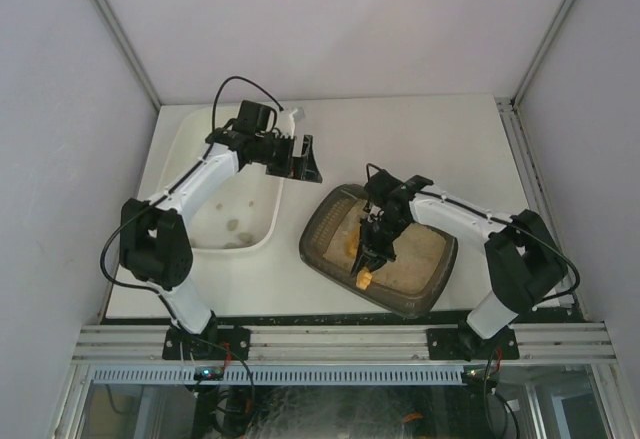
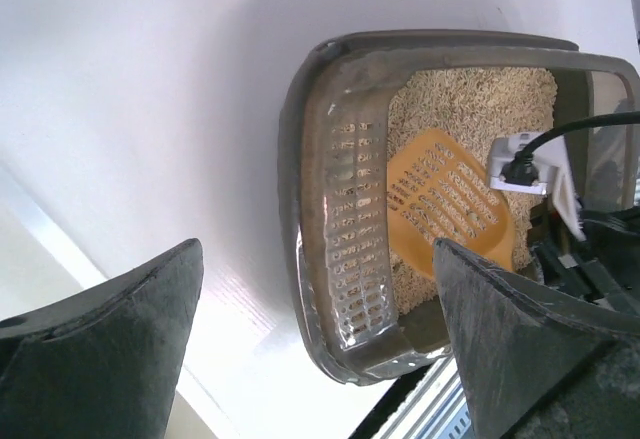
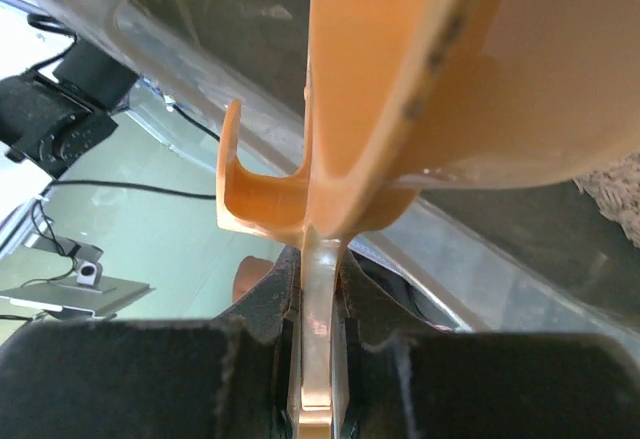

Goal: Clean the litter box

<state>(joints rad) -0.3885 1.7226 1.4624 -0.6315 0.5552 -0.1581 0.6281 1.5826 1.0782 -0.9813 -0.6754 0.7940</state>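
Hazard, spill: litter (image 2: 470, 99) thrown over the rim of the litter box (image 2: 345, 189) onto the table (image 1: 430, 129) if the scoop (image 2: 445, 199) is raised fast or tipped; rim just beside the right pincer (image 3: 318, 299).
Hazard, slip: thin handle clamped between narrow fingers (image 3: 265, 309); likely to twist or drop out under a loaded blade.
Hazard, dragging: tray probably pushed across the table if the blade digs too deep or catches the wall.
Right pincer: almost closed, clenched on the scoop's handle, one finger pressed to each flat face; slotted blade ahead of the tips, lying on the litter.
Left pincer (image 1: 308, 159): spread wide, released, grasping nothing, touching nothing; raised over the edge of the white tub (image 1: 185, 144), well apart from the right pincer.
Litter box: directly under the right pincer, flat on the table; ahead of and below the left pincer, just beside the tub.
Clumps in the litter: too small to tell.
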